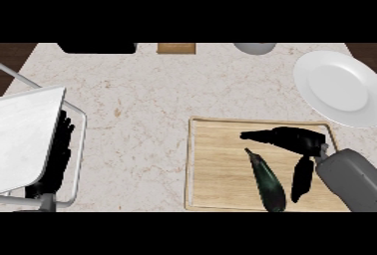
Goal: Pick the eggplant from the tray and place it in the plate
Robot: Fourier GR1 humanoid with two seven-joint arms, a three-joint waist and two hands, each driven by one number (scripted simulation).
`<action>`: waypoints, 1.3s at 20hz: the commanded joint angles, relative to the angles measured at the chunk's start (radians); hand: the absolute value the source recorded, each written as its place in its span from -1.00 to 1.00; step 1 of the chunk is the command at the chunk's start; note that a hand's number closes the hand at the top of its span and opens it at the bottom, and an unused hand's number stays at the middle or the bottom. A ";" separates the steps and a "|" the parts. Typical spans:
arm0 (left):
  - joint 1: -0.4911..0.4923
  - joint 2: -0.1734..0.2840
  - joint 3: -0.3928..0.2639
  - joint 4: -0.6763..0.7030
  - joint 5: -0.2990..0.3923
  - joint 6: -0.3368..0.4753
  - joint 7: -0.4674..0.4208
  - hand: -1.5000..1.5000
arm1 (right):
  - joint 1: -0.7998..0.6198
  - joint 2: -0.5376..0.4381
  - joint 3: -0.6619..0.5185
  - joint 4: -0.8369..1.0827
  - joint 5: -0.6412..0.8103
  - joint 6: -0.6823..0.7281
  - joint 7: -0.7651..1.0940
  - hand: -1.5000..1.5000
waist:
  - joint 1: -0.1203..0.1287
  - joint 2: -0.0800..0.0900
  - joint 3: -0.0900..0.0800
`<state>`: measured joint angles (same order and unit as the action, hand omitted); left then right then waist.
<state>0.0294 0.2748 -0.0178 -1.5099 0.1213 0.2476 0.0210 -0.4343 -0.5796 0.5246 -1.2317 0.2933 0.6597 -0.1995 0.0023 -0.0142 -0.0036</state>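
I look steeply down at a pale marbled counter. A wooden tray sits by the counter's near edge, toward its right side. On the tray lies a dark, glossy eggplant, long and slim, its thin stem end pointing toward the tray's middle and its fatter end at the tray's near edge.

My right hand hovers over the tray's far right part, fingers stretched out and relaxed, holding nothing. One dark finger or its shadow hangs down just beside the eggplant; I cannot tell whether it touches. My left hand shows at the counter's left edge, dark against a white, metal-framed object; I cannot tell how its fingers stand.

A white plate rests at the counter's far right edge, just beyond the tray's far right corner.

I judge the eggplant firm and fairly light, but smooth-skinned and likely to slip or roll. I would take it across the thicker middle, fingers and thumb on opposite sides, rather than by the tapered stem end.
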 commanded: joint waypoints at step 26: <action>-0.100 0.062 -0.062 0.032 0.029 -0.082 0.097 0.00 | 0.052 0.077 -0.048 -0.087 0.187 -0.190 -0.018 1.00 | -0.031 0.014 0.004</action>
<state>0.0363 0.2978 -0.0287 -1.5185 0.1461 0.2634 0.0264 -0.3961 -0.5105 0.5152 -1.3009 0.4451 0.5582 -0.2589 -0.0059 -0.0158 -0.0086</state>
